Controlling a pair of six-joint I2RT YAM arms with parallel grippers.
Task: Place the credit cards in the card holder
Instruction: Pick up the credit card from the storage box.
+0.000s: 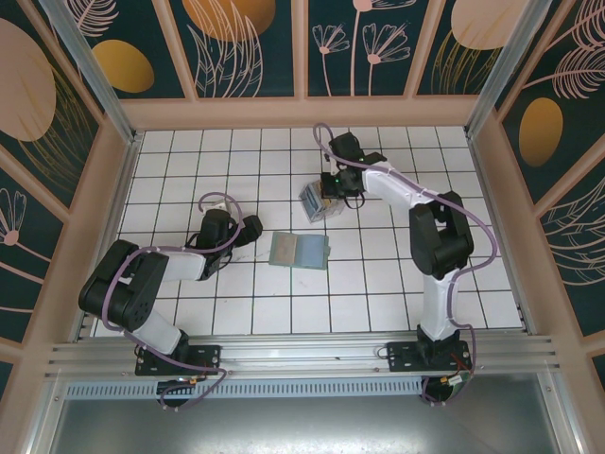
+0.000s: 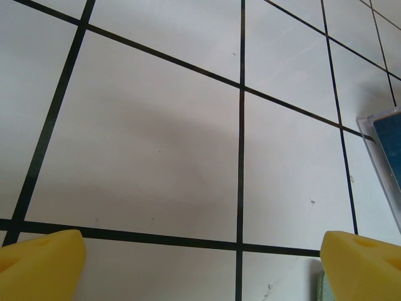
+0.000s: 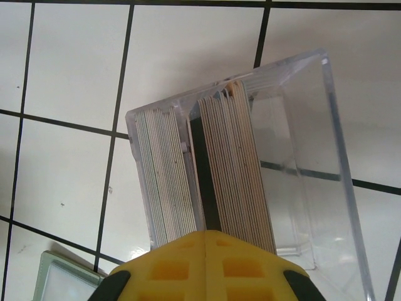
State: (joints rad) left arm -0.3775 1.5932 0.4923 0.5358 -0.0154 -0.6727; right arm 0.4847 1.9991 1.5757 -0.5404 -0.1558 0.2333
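Note:
The sage-green card holder (image 1: 299, 251) lies open and flat on the tiled table; its corner shows in the right wrist view (image 3: 61, 277) and beside the left finger (image 2: 321, 287). The credit cards (image 3: 238, 166) stand on edge in two stacks inside a clear plastic box (image 1: 319, 200). My right gripper (image 1: 330, 186) hangs just above that box, its yellow fingers (image 3: 205, 238) pressed shut over the dark gap between the stacks; I cannot see a card between them. My left gripper (image 1: 249, 230) is open just left of the card holder, with bare tile between its fingertips (image 2: 200, 269).
The clear box (image 3: 313, 157) has an empty right-hand part. A clear edge with a blue face (image 2: 387, 147) shows at the right of the left wrist view. Wooden frame walls (image 1: 302, 112) enclose the white tiled table (image 1: 378, 274).

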